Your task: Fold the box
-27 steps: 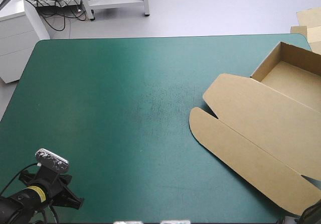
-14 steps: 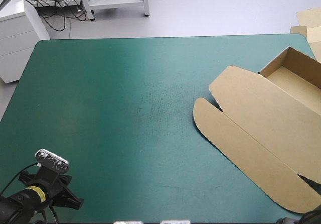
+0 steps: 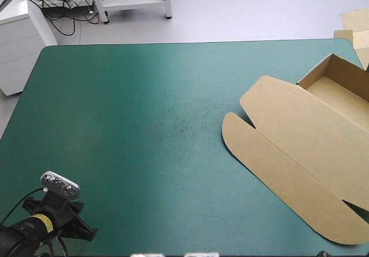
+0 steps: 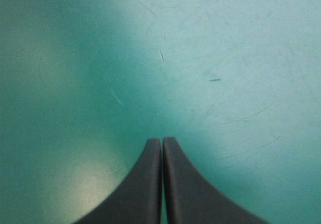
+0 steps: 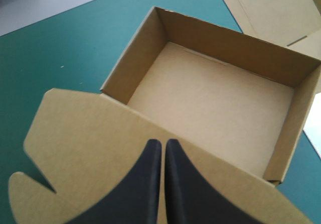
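The brown box (image 3: 300, 153) lies at the table's right side as an open tray (image 3: 340, 90) with its lid flat and its rounded flaps toward the middle of the table. In the right wrist view my right gripper (image 5: 163, 141) is shut, its tips over the lid (image 5: 85, 133) just short of the tray (image 5: 210, 103). Nothing shows between its fingers. It is out of the high view. My left gripper (image 3: 89, 233) is at the near left corner, far from the box. It is shut over bare teal-green cover (image 4: 161, 139).
More brown board (image 3: 354, 26) lies on the floor past the table's far right corner, and also shows beyond the tray as flat board (image 5: 271, 8). The box's right part runs past the table's right edge. Open teal-green cover (image 3: 144, 124) spans the left and middle.
Earlier the box slid a little toward the right edge, then stayed still. The right arm at the near right corner has dropped out of the high view. The left arm has not moved.
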You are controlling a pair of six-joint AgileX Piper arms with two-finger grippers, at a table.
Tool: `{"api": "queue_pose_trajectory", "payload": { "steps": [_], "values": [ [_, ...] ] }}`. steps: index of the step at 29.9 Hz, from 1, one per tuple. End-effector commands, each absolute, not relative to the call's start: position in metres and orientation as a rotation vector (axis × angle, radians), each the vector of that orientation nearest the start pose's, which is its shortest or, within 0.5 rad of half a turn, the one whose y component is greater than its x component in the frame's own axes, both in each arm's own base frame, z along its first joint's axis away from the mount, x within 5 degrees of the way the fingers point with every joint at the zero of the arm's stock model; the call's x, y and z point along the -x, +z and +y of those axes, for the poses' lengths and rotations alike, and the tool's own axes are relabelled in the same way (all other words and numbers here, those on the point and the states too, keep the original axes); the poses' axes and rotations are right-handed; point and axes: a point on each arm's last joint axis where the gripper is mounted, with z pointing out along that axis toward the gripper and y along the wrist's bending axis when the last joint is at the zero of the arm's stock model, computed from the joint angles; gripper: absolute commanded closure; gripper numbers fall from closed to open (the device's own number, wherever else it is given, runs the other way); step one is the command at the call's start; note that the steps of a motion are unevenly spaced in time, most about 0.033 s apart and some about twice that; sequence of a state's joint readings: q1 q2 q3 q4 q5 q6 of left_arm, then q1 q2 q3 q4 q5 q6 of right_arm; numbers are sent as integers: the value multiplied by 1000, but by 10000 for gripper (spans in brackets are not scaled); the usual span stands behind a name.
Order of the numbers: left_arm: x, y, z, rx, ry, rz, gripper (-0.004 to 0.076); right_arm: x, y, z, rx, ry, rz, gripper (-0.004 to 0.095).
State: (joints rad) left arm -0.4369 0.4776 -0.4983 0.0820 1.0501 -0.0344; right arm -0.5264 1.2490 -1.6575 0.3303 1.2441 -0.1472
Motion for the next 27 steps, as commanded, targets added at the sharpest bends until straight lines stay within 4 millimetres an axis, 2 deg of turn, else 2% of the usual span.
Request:
{"api": "queue_pose_trajectory", "payload": {
  "steps": [1,6,9,15,18,23,27],
  "values": [
    [-67,272,-25,-502,-112,2402,734,-172,482,-52,-269,80,2222,904],
    [-67,272,-25,-502,-112,2402,734,-136,440,-10,-44,145,2307,904],
    [-68,272,-25,-502,-112,2400,734,-115,408,5,41,194,2350,905],
    [-68,272,-25,-501,-114,2394,734,-81,341,13,143,196,2425,908],
    [-68,272,-25,-501,-114,2394,734,-67,316,15,145,193,2429,908],
    [-68,272,-25,-502,-108,2395,734,-48,291,17,139,179,2382,909],
    [-68,272,-25,-503,-108,2397,734,-38,283,18,143,159,2322,909]
  ]
}}
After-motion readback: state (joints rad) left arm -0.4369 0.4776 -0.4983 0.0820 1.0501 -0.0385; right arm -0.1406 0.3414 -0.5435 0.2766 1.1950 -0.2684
